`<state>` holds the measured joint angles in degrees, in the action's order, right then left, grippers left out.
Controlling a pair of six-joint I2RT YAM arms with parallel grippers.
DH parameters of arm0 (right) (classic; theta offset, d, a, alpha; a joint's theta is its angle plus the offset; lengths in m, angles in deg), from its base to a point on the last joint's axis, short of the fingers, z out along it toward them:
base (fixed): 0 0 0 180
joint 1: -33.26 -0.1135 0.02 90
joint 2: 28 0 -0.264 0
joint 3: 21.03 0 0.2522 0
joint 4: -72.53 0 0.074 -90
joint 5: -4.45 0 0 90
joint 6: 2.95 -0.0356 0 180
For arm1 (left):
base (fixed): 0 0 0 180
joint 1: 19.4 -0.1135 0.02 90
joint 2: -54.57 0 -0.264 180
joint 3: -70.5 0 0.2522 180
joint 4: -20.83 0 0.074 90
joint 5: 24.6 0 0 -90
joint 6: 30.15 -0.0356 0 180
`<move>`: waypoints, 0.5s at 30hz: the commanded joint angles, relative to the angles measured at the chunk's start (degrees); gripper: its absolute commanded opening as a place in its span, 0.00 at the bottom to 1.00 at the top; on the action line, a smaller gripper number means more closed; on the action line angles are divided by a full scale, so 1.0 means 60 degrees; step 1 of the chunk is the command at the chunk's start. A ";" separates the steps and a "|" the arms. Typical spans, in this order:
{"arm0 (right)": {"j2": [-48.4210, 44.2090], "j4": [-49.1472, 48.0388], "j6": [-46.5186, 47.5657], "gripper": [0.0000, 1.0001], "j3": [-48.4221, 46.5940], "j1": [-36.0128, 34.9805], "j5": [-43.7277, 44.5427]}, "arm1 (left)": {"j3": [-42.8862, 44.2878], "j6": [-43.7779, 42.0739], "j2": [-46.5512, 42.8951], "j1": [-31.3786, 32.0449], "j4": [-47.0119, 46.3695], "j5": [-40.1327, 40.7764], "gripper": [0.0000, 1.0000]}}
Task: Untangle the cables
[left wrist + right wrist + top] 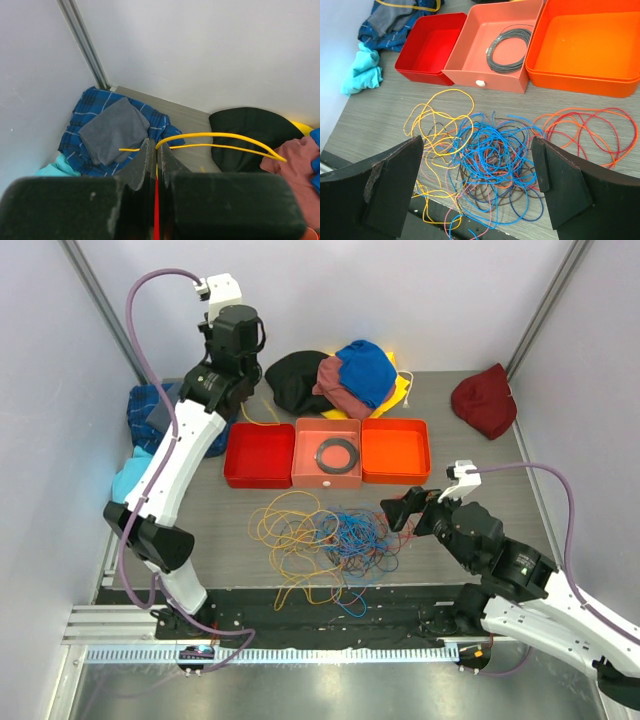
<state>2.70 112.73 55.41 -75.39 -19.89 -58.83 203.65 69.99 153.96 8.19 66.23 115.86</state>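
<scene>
- The left claw [154, 148] is clenched on a yellow cable [220, 135], its two fingers pressed together with the strand pinched between them.
- From that grip the yellow cable runs sideways in the left wrist view. A short end pokes out to the left, and a long doubled arc sweeps right to a tip over a pink cloth [245, 130].
- Beneath and to the left of this claw lies a blue plaid cloth [95, 107] with a grey piece on it.
- The right claw [477, 145] is spread wide and grips nothing. It hangs above the heap, and no finger brushes a wire.
- The remaining cables [325, 535] lie in a loose tangle on the worktop [470, 455], its long axis running left to right, parallel to the row of trays.
- In the right wrist view, yellow loops sit at the left, blue in the middle, and red and orange loops at the right.
- Just beyond the tangle stand a red tray [232, 478], a pink tray [305, 478] holding a black ring [338, 452], and an orange tray [425, 455], touching side by side.
</scene>
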 commanded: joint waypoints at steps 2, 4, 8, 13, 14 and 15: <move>0.0113 -0.0026 -0.0015 1.00 0.0072 0.0010 0.0293 | -0.0633 0.0567 -0.0057 -0.0146 -0.0058 -0.0294 0.00; 0.0172 -0.0041 -0.0030 1.00 0.0101 -0.0005 0.0293 | -0.0928 0.0655 -0.0072 -0.0160 -0.0131 -0.0367 0.00; 0.0186 -0.0099 -0.0044 1.00 0.0233 -0.0005 0.0293 | -0.1558 0.0772 -0.0043 -0.0205 -0.0248 -0.0470 0.00; 0.0172 -0.0129 -0.0147 1.00 0.0365 -0.0005 0.0293 | -0.2452 0.1006 0.0089 -0.0292 -0.0527 -0.0411 0.00; 0.0172 -0.0143 -0.0161 1.00 0.0394 -0.0005 0.0293 | -0.2496 0.1050 0.0133 -0.0365 -0.0512 -0.0426 0.00; 0.0172 -0.0129 -0.0191 1.00 0.0409 0.0010 0.0293 | -0.2540 0.1109 0.0235 -0.0380 -0.0469 -0.0455 0.00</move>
<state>3.79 113.52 55.24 -73.29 -19.89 -58.46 189.36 74.07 154.42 7.10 66.01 113.26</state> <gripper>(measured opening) 0.995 0.031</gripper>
